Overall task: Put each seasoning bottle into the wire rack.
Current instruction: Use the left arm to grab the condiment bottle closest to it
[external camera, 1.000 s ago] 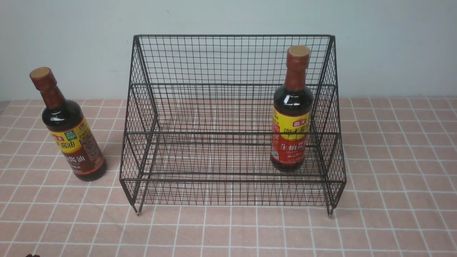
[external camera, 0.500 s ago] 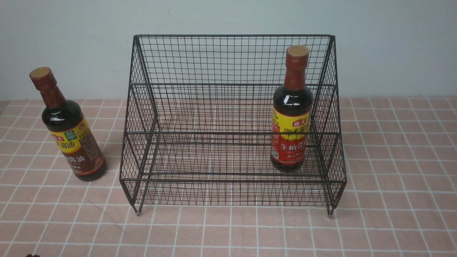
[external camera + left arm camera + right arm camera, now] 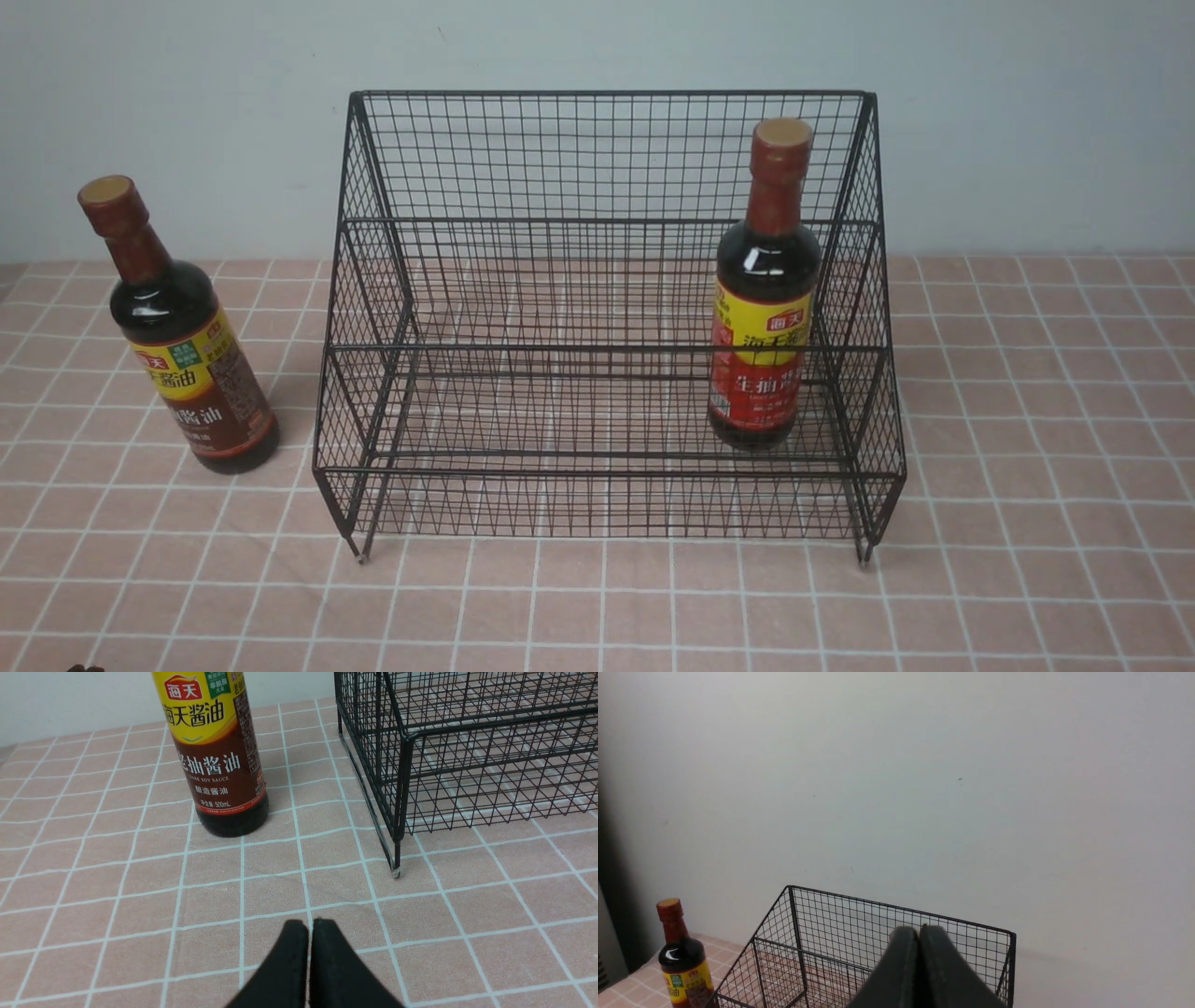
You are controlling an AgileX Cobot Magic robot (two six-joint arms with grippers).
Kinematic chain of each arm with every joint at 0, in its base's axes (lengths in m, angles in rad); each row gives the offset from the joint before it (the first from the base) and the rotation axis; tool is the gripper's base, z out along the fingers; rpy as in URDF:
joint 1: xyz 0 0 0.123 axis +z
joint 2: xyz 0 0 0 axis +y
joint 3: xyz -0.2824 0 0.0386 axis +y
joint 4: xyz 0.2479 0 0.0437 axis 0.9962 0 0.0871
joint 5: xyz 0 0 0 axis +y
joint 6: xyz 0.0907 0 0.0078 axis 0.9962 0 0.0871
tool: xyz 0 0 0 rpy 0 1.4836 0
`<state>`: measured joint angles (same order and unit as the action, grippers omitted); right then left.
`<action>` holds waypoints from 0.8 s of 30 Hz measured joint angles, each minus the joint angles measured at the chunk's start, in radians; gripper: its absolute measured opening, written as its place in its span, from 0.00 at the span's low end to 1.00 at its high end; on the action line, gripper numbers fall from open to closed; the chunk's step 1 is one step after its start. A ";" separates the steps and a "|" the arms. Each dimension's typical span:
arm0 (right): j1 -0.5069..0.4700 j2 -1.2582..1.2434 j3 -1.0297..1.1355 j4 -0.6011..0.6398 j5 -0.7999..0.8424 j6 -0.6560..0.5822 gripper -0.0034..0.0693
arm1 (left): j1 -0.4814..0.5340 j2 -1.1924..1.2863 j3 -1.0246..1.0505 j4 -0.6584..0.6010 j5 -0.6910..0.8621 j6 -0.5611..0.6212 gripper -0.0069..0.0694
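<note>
The black wire rack point(image 3: 607, 224) stands mid-table against the wall. A red-labelled seasoning bottle point(image 3: 761, 308) stands upright inside it, on the lower step at the right end. The brown-labelled seasoning bottle point(image 3: 187, 355) stands on the cloth left of the rack, outside it. In the left wrist view this bottle point(image 3: 215, 760) is ahead of my left gripper point(image 3: 310, 924), which is shut and empty, low over the cloth, with the rack's corner point(image 3: 402, 788) beside it. My right gripper point(image 3: 919, 929) is shut and empty, raised above the rack point(image 3: 896, 924), and the brown-labelled bottle point(image 3: 682, 961) shows left of the rack. Only the tip of my left gripper shows in the front view.
A pink checked tablecloth point(image 3: 597, 607) covers the table, and a pale wall point(image 3: 1027, 121) stands close behind the rack. The rack's small feet point(image 3: 359, 557) rest on the cloth. A dark tip point(image 3: 84, 668) shows at the front view's lower left edge.
</note>
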<state>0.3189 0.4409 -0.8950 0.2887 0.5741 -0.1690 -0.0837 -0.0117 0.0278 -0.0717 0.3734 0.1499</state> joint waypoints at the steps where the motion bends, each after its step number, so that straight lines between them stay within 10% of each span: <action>1: 0.000 0.000 0.005 0.005 -0.007 -0.011 0.03 | 0.000 0.000 0.000 0.000 0.000 0.000 0.08; 16: -0.366 -0.225 0.564 0.006 -0.222 -0.183 0.03 | 0.000 0.000 0.000 0.000 0.000 0.000 0.08; 24: -0.409 -0.443 0.904 -0.008 -0.276 -0.190 0.03 | 0.000 0.000 0.000 0.000 0.000 0.000 0.08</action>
<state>-0.0904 -0.0021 0.0090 0.2803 0.2981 -0.3590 -0.0837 -0.0117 0.0278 -0.0717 0.3734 0.1499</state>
